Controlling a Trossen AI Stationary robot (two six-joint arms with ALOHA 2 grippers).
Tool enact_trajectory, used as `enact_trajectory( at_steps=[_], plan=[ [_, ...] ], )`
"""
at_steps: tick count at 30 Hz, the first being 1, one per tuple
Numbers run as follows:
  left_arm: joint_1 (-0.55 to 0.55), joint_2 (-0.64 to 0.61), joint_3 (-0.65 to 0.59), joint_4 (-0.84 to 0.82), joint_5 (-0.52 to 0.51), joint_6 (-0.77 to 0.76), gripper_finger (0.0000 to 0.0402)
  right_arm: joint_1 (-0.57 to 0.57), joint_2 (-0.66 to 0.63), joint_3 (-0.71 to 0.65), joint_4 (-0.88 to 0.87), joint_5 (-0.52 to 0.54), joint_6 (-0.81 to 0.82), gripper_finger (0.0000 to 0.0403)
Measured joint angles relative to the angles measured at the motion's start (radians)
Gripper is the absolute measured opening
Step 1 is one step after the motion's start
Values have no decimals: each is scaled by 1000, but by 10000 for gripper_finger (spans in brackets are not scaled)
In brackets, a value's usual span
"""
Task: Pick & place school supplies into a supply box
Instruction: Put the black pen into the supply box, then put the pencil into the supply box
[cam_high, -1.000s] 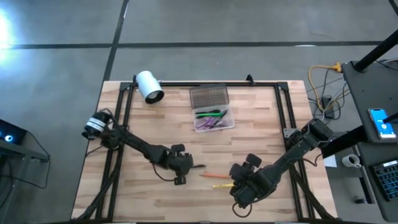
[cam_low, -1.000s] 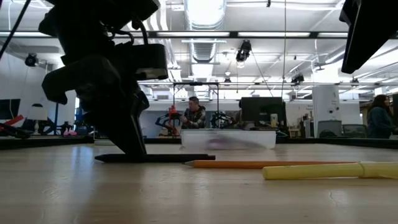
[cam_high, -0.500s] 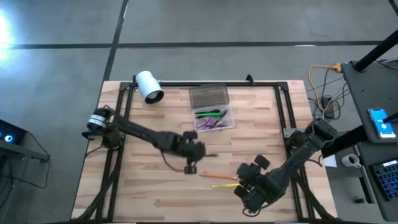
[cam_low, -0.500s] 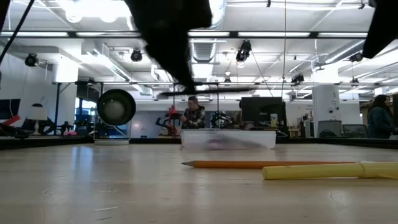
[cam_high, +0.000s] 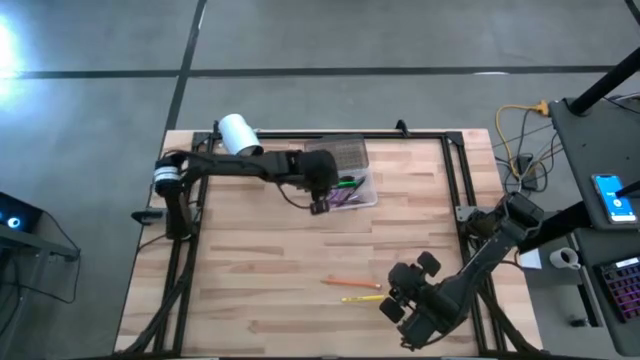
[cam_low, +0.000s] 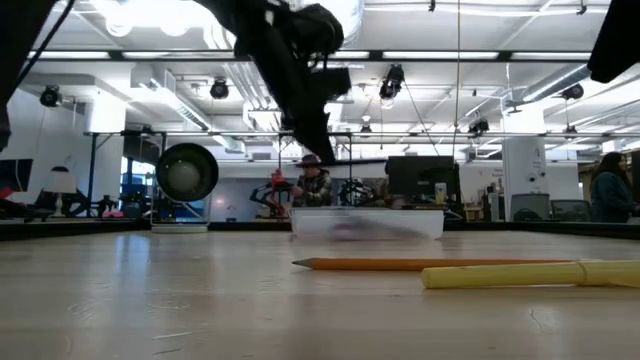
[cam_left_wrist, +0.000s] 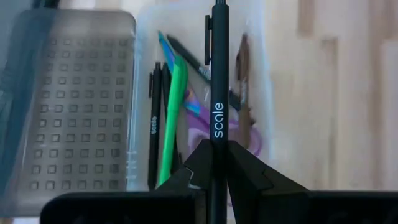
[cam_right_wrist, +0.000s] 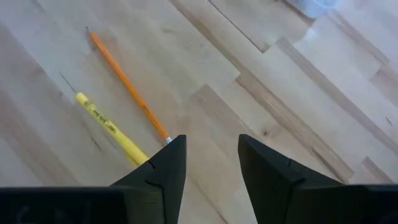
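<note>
I see light-wood plank tabletop (cam_high: 250, 260); grey concrete floor (cam_high: 100, 100) around; left tool (cam_left_wrist: 214, 163) clamps black pen (cam_left_wrist: 217, 93) over supply box (cam_high: 365, 197); right tool (cam_right_wrist: 210, 165) open nr orange pencil (cam_right_wrist: 127, 87), yellow pen (cam_right_wrist: 109, 127).

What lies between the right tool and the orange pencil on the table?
Only bare wood. In the right wrist view, the right tool stands open, with the orange pencil just ahead of it and the yellow pen alongside.
</note>
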Motion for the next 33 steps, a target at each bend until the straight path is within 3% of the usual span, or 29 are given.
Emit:
enact_trajectory(
  at_steps=[7, 14, 19, 25, 29, 33],
  plan=[
    [80, 107, 5, 93, 75, 47, 15, -62, 0, 0, -1, -8, 23, 131],
    [105, 193, 16, 126, 130, 59, 52, -124, -1, 0, 12, -29, 10, 131],
    [104, 193, 16, 132, 130, 59, 102, -148, -1, 0, 110, -133, -176, 141],
    [75, 66, 12, 42, 158, 52, 155, -147, -2, -3, 229, -168, -374, 158],
    [13, -75, -31, 7, 204, 13, 163, -165, -2, -46, 269, -259, -492, 162],
    [-74, -233, -117, 32, 182, -66, 163, -192, -2, -129, 430, -338, -679, 160]
  ],
)
